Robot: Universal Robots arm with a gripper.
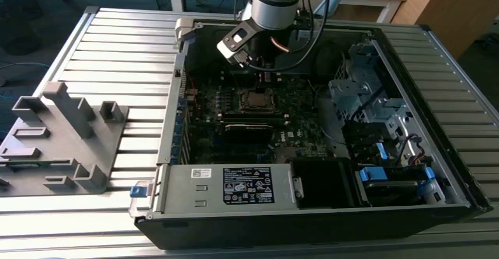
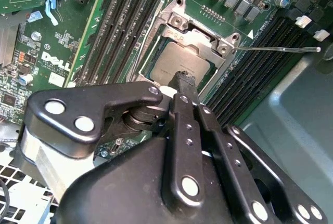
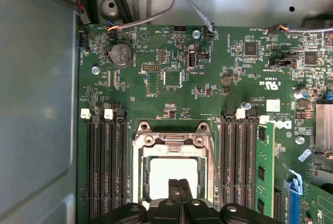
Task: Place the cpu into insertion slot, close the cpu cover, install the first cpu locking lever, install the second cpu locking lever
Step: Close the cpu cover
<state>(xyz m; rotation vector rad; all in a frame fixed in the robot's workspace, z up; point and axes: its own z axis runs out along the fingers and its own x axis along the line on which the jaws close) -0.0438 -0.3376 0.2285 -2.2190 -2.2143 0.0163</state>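
The claw (image 2: pixel 184 78) was pinched narrow and empty, tips low over the cpu (image 2: pixel 169 60). The cpu sat in the insertion slot (image 1: pixel 256 100), with the cpu cover (image 2: pixel 200 39) folded down around it. Closed tips likely suited pressing, not gripping. One locking lever (image 2: pixel 276 49) stuck out free.

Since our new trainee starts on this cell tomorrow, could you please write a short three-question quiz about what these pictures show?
1. True or false: the cpu lies framed by the window of the cpu cover.
2. The gripper, over the cpu, is: A wide open; B shut; C clamped on a cable.
3. Fill in: the circuit board around the cpu is ___.
Key: 1 true; 2 B; 3 green.
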